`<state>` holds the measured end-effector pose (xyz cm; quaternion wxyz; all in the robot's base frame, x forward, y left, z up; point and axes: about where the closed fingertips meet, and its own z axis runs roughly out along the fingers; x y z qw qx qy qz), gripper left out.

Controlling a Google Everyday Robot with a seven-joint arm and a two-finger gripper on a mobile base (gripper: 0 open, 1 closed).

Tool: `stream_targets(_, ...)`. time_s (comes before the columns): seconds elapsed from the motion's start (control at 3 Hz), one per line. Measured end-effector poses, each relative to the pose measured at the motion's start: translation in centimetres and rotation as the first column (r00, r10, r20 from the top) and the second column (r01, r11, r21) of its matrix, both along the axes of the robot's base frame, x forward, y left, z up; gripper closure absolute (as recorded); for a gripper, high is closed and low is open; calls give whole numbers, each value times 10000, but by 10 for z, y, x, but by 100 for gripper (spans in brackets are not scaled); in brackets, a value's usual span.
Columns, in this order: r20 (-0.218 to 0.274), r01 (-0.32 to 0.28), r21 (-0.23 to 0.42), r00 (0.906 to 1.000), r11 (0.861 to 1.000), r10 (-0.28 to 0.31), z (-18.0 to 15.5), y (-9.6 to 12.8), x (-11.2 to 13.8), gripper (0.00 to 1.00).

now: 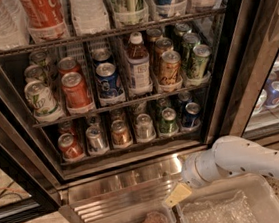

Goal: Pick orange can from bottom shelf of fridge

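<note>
The fridge (227, 83) stands open in front of me, black-framed, with a ribbed steel base (123, 193). The orange can (120, 133) stands upright in a clear cup, third from the left in the front row of the bottom shelf (133, 148). My gripper (176, 195) hangs at the end of the white arm (246, 162), below and to the right of the can. It sits low in front of the steel base, outside the fridge, and holds nothing that I can see.
On the bottom shelf a red can (69, 146) and a silver can (96, 138) stand left of the orange can; silver (144, 127), green (168, 120) and blue (190, 114) cans stand right. The rack above holds taller cans and a bottle (138, 66). Clear plastic bins (258, 185) lie beneath the arm.
</note>
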<state>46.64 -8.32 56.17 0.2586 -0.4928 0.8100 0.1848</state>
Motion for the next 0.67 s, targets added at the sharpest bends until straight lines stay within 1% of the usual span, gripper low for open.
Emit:
stream_targets(0.33, 499, 603, 809, 9967, 9949, -645, 7, 12, 21, 0)
stream_targets(0.67, 1230, 1004, 1733, 9848, 9797, -1227, 17, 27, 44, 0)
